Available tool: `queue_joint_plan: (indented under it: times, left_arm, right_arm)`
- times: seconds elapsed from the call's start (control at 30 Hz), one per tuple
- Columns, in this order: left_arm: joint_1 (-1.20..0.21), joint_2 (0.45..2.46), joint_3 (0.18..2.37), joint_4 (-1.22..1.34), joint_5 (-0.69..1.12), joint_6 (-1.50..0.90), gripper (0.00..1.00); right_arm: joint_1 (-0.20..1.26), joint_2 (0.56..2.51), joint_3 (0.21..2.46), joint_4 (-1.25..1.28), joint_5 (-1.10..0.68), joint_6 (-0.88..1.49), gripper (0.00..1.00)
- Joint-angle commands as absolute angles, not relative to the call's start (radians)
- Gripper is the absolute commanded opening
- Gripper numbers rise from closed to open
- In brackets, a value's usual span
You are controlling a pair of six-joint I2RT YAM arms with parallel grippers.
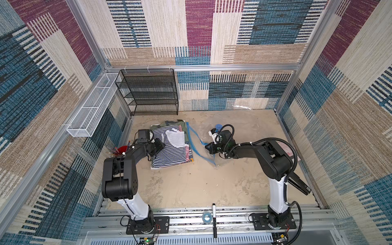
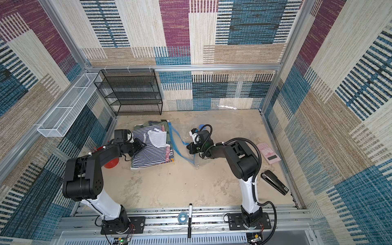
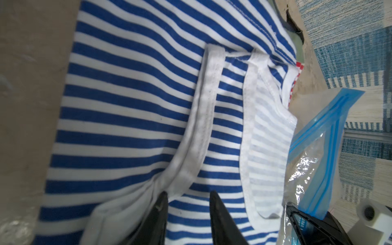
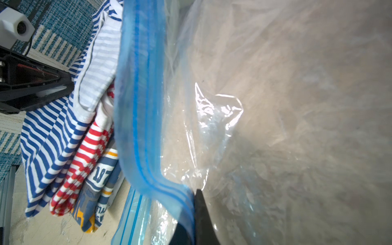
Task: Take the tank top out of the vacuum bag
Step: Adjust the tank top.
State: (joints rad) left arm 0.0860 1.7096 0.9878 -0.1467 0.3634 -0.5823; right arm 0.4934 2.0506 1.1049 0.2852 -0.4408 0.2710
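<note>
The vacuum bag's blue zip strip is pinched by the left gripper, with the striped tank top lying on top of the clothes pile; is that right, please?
Not quite: the right gripper, not the left, pinches the vacuum bag by its blue zip strip, as the right wrist view shows. The striped tank top does lie on top of the clothes pile.

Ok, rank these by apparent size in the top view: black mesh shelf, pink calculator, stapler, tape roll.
1. black mesh shelf, by far the largest.
2. pink calculator and stapler: about alike. The stapler looks longer and the calculator wider, so I won't rank them.
3. tape roll, smallest.
</note>
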Motion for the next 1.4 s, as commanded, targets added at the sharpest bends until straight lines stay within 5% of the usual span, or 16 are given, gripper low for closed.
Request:
queue_joint_plan:
  times: [0.0, 0.27, 0.5, 0.8, 1.17, 1.37]
  left_arm:
    - [0.078, 1.679, 1.000, -0.225, 0.324, -0.531, 0.36]
    - [-0.096, 1.528, 1.003, -0.170, 0.410, -0.522, 0.36]
    - [-0.223, 1.642, 0.949, 0.007, 0.565, -0.625, 0.36]
    - [-0.230, 1.730, 0.901, 0.073, 0.489, -0.670, 0.34]
    - [-0.230, 1.365, 0.915, -0.391, -0.220, -0.494, 0.30]
    - [-0.220, 1.378, 0.907, -0.447, -0.285, -0.522, 0.23]
  right_arm:
    - [0.494, 2.037, 1.101, 0.288, -0.437, 0.268, 0.02]
    - [0.494, 2.035, 1.100, 0.294, -0.441, 0.272, 0.02]
    - [0.494, 2.028, 1.094, 0.299, -0.445, 0.275, 0.02]
    - [0.494, 2.027, 1.090, 0.302, -0.446, 0.276, 0.02]
    - [0.494, 2.034, 1.098, 0.296, -0.444, 0.273, 0.02]
    - [0.494, 2.032, 1.097, 0.299, -0.449, 0.276, 0.02]
